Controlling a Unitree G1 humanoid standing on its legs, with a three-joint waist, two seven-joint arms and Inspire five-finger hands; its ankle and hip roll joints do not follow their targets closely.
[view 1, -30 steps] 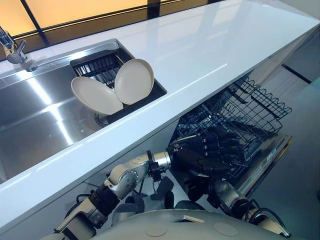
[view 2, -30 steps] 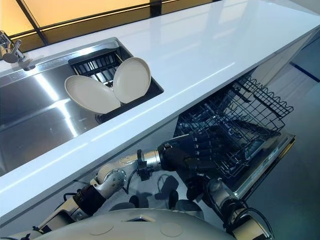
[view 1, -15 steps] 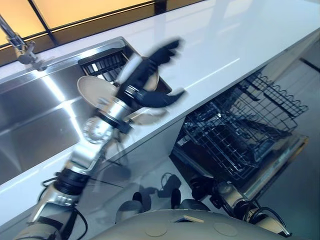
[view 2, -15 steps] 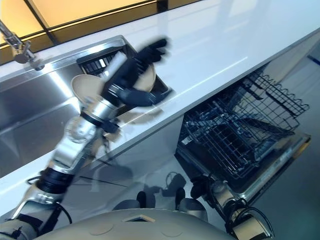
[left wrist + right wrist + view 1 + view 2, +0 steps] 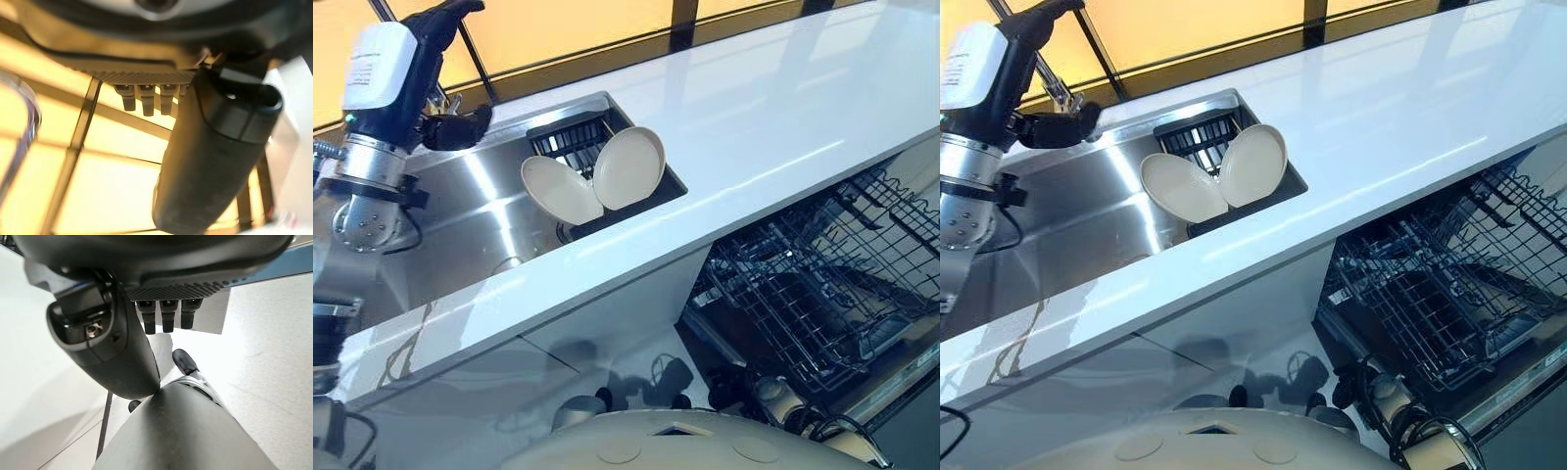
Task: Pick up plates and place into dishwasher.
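Two cream plates lean on edge in a black rack (image 5: 651, 191) inside the steel sink (image 5: 470, 211): one plate (image 5: 558, 191) on the left, the other plate (image 5: 628, 166) against its right side. My left hand (image 5: 416, 54) is raised high over the sink's far left end, well apart from the plates, open with fingers straight and thumb (image 5: 460, 127) spread, holding nothing. The dishwasher's wire rack (image 5: 822, 284) stands pulled out below the counter at the right, with no plate seen in it. My right hand (image 5: 102, 347) hangs low by the floor, open and holding nothing.
A long white countertop (image 5: 773, 127) runs across the view, its front edge overhanging the dishwasher. A faucet (image 5: 1058, 93) stands behind the sink, close to my left hand. The open dishwasher door (image 5: 901, 367) juts out at the lower right.
My left arm has swung up from beside the dishwasher rack, across the plates, to high over the sink's left end. The camera has shifted too. The plates have not moved.
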